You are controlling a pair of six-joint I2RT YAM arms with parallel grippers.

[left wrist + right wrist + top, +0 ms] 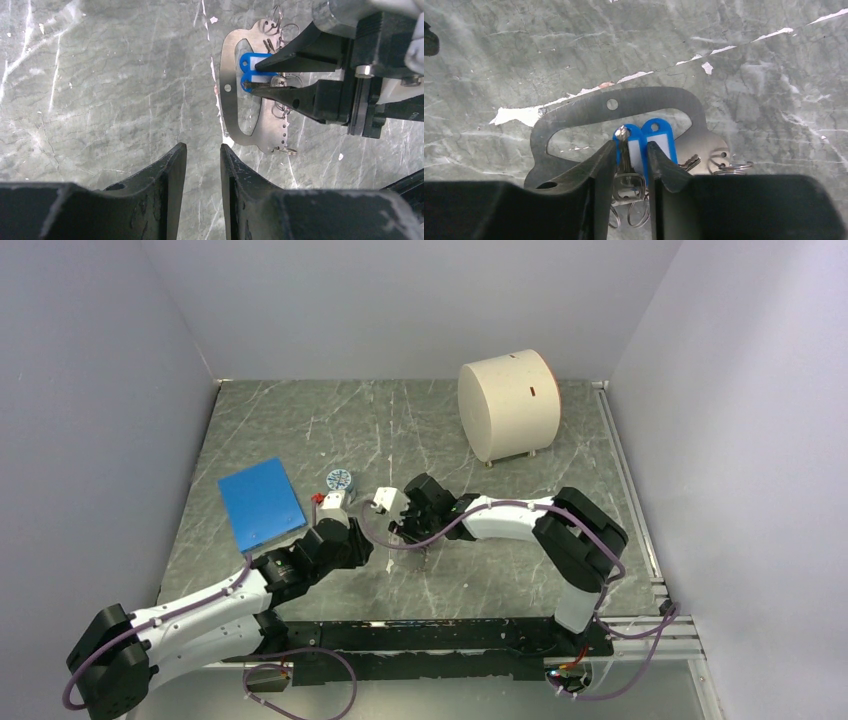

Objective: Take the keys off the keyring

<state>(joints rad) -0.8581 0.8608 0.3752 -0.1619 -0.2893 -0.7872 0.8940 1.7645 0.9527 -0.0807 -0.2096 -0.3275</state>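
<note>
The keyring (574, 112) is a flat grey metal loop lying on the marble table; it also shows in the left wrist view (227, 75). Two blue-tagged keys hang on it. My right gripper (631, 150) is closing on one blue tag (636, 147) and its silver key, with the second blue tag (665, 140) just outside the right finger. In the left wrist view the right gripper (255, 76) reaches in from the right. My left gripper (203, 150) is slightly open and empty, its tips just short of the keyring's near edge. No yellow or green key shows.
A blue flat sheet (260, 502) and a small round patterned jar (339, 479) lie left of the grippers. A big cream cylinder (508, 405) stands at the back right. Small split rings (287, 150) hang at the keyring's edge. A white scrap (214, 20) lies beyond.
</note>
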